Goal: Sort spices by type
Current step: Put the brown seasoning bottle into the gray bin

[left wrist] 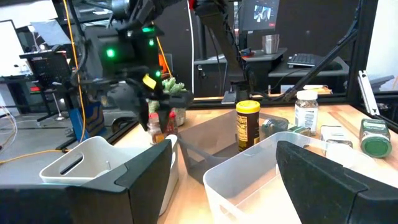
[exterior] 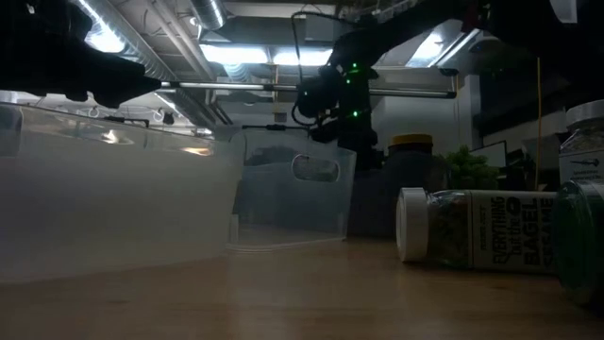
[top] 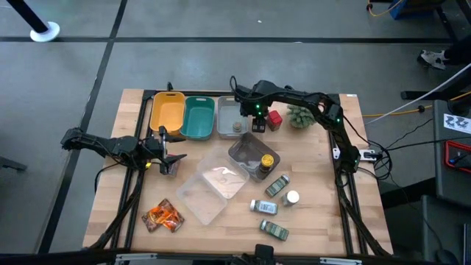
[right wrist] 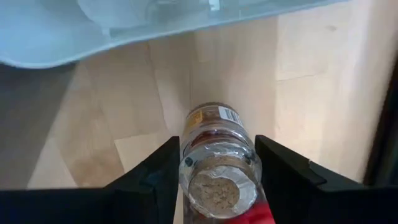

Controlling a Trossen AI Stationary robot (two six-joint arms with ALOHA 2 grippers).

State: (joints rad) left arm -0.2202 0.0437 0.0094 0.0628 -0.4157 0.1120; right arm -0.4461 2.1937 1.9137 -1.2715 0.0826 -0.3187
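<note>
Looking down from above, you have the right gripper (top: 257, 121) just beside the grey bin (top: 228, 112), the left gripper (top: 171, 156) waiting apart by the yellow bin (top: 167, 112). From the right wrist, 2 fingers (right wrist: 155, 177) clamp a small glass jar (right wrist: 216, 165), likely rigid, light, slippery; keep hold at mid-body

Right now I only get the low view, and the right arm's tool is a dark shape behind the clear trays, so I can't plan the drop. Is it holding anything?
Observer: Yes. The right wrist view shows the right tool shut on a small clear jar with brown contents.
Operator: Where is it over the table?
Observer: From above, it is over bare wood between the grey plastic bin and the red cube.
Operator: And the left tool?
Observer: The left tool is open and empty, near a corner of the large clear plastic tray.
</note>
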